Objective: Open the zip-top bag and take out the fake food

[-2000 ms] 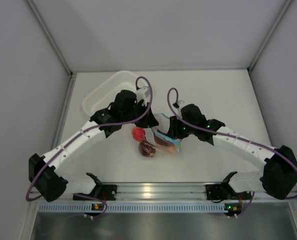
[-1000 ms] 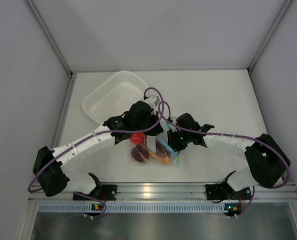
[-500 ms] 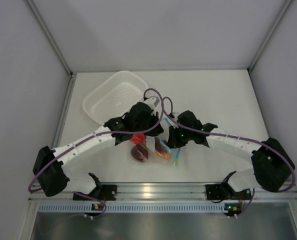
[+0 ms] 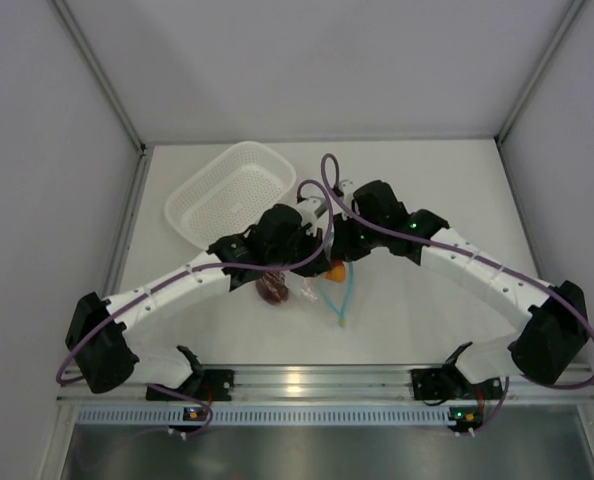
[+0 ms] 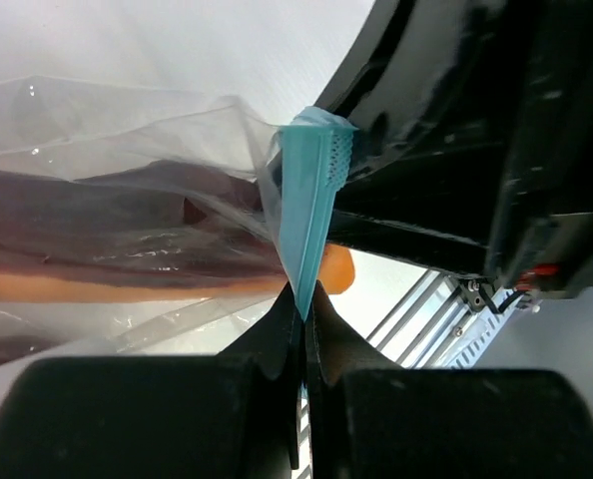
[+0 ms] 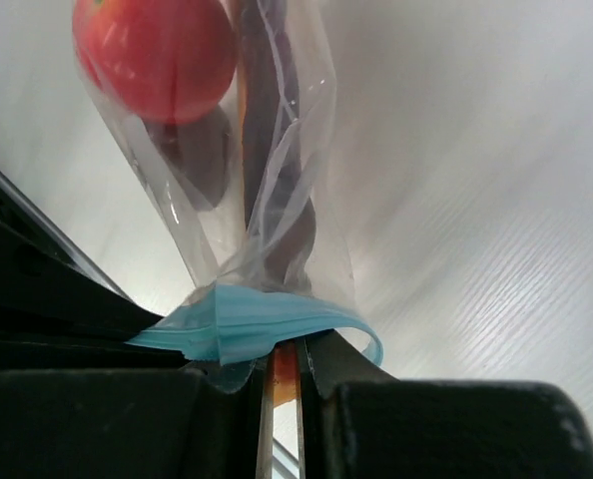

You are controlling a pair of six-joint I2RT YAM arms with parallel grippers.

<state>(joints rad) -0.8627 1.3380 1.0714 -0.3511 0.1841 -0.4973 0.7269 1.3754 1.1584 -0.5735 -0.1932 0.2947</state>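
From above, the two arms meet over the middle of the tabletop [image 4: 447,200]. The left gripper [image 4: 312,256] and right gripper [image 4: 339,246] are almost touching, with the bag [image 4: 312,285] bunched between them. A dark oval food and the orange end of another show through the film, a loop of the strip [image 4: 344,298] trails toward the near edge, and the basket [image 4: 232,195] sits apart to the left. Whether the bag's bottom rests on the tabletop I cannot tell.

In the left wrist view, the left gripper's fingers [image 5: 277,344] are clamped tight on one fold of the strip, and the long food in the bag reaches right up to it.

In the right wrist view, the right gripper's jaws pinch the strip too. The tomato [image 6: 157,55] is at the bag's far end.

The step looks like peeling the seal apart. It would go best with the grippers drawing slowly in opposite directions across the seam, each holding only its own lip, and the mouth kept uppermost so nothing spills.
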